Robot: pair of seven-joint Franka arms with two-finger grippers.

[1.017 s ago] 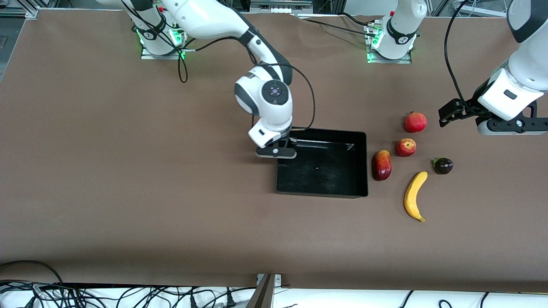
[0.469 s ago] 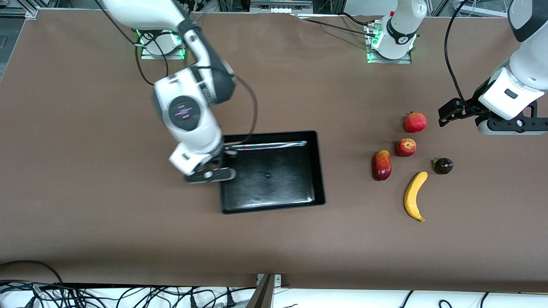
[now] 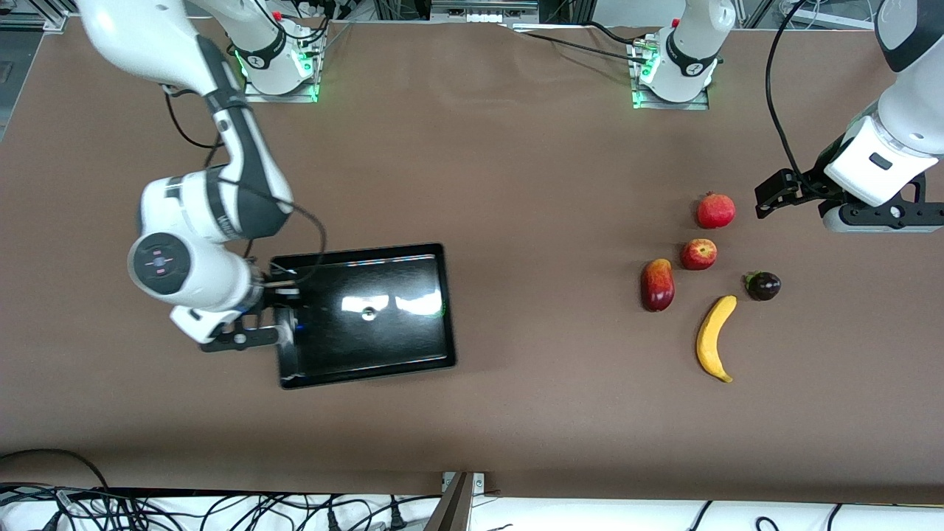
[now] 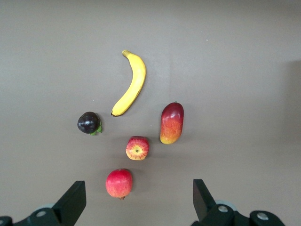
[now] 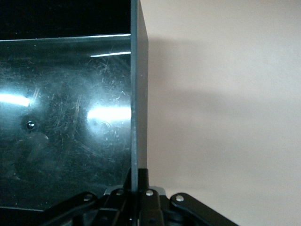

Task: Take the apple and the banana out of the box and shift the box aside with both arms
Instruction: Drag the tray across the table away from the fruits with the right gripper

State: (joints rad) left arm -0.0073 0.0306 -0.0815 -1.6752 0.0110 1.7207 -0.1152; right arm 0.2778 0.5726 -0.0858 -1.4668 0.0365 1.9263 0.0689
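Brown matting covers the desk (image 3: pixel 472 162) that we see from the front camera, with both arm bases along its top edge. Our right hand (image 3: pixel 284 324) moves through the air at the right arm's end of the desk, its fingers pinched together on the end wall of the black tray (image 3: pixel 369 313), which hangs flat and glossy, well apart from the fruit. Toward the left arm's end we find the fruit in a loose cluster: the pomegranate (image 3: pixel 715 210) farthest from the camera, the apple (image 3: pixel 698 254) just nearer, the mango-like fruit (image 3: pixel 657 285) beside the apple, a small dark purple fruit (image 3: pixel 763 285) with a green stem, and the banana (image 3: pixel 715 337) nearest the camera. Our left hand (image 3: pixel 870 215) waits in the air over bare matting beside the pomegranate, toward the left arm's end.

Looking down from the left wrist, we see the two fingertips (image 4: pixel 70 202) of the left hand (image 4: pixel 136 203) spread wide apart with nothing between them. Below lie the pomegranate (image 4: pixel 119 183), apple (image 4: pixel 137 148), mango-like fruit (image 4: pixel 171 123), dark fruit (image 4: pixel 89 122) and banana (image 4: pixel 130 84), none touching another.

From the right wrist, we see the tray's thin wall (image 5: pixel 138 94) standing edge-on and running straight into the right hand (image 5: pixel 139 188), clamped between its closed fingers; the scratched, shiny tray floor (image 5: pixel 66 122) is on one side, bare desk (image 5: pixel 225 103) on the other.
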